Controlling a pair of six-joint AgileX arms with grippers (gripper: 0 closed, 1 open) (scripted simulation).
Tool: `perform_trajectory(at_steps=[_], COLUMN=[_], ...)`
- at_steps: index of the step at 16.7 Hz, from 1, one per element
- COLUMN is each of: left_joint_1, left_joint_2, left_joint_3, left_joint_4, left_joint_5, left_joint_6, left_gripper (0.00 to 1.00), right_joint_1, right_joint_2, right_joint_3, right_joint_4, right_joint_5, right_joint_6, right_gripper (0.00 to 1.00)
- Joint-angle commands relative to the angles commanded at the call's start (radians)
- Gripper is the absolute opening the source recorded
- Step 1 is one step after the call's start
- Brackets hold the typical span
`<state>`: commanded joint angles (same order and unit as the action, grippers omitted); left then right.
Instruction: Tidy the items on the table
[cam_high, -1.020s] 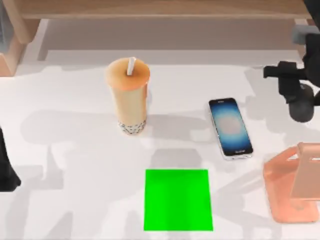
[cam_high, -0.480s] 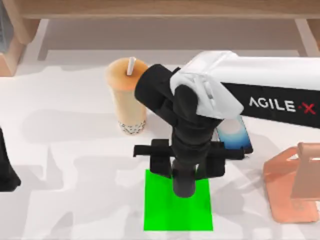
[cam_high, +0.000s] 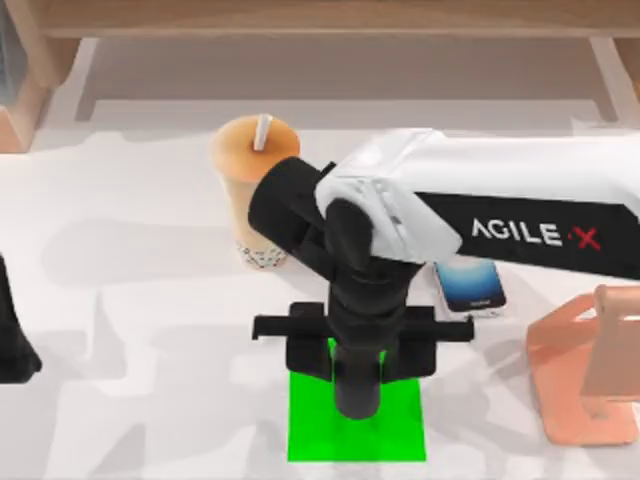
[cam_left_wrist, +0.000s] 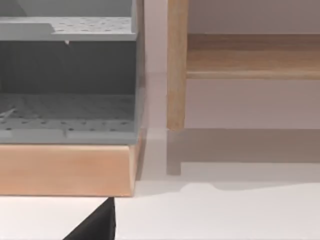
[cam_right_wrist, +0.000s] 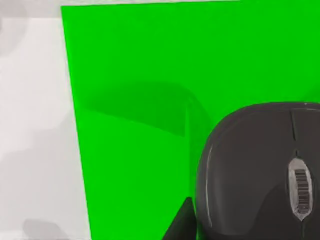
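My right gripper (cam_high: 358, 392) hangs over the bright green mat (cam_high: 310, 432), reaching in from the right. The wrist view has the black oval mouse (cam_right_wrist: 260, 170) close up against a dark fingertip (cam_right_wrist: 181, 222), held just above the mat (cam_right_wrist: 140, 100) and casting a shadow on it. Left of the arm's elbow stands the tan bubble-tea cup (cam_high: 248, 185) with its white straw. The smartphone (cam_high: 470, 285) lies partly hidden under the right arm. My left arm (cam_high: 14, 345) stays parked at the table's left edge.
A pink-copper stand (cam_high: 585, 370) sits at the front right. A wooden shelf (cam_high: 320, 15) runs along the back, with a grey bin (cam_left_wrist: 67, 75) at its left end. The white table (cam_high: 140, 300) lies bare to the left of the mat.
My right arm swung in from the table's right edge to above the green mat, then shifted slightly left and toward the front, leaving only the lower part of the phone showing. The cup and phone stayed put.
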<state>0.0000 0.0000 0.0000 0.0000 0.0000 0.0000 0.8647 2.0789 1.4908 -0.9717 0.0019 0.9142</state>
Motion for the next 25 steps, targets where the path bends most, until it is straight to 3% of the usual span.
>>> perform_trajectory(at_steps=[8,21,25], left_joint_1=[0.000,0.000,0.000], left_joint_2=[0.000,0.000,0.000], left_joint_3=[0.000,0.000,0.000], left_joint_4=[0.000,0.000,0.000], left_joint_5=[0.000,0.000,0.000], left_joint_6=[0.000,0.000,0.000], left_gripper=[1.00,1.00,1.00], right_joint_1=[0.003,0.003,0.003], right_joint_2=[0.016,0.016,0.016], right_joint_3=[-0.019,-0.019,-0.019], right_joint_4=[0.031,0.031,0.031], right_joint_5=[0.001,0.001,0.001], right_joint_6=[0.000,0.000,0.000], right_gripper=[0.00,0.98,1.00])
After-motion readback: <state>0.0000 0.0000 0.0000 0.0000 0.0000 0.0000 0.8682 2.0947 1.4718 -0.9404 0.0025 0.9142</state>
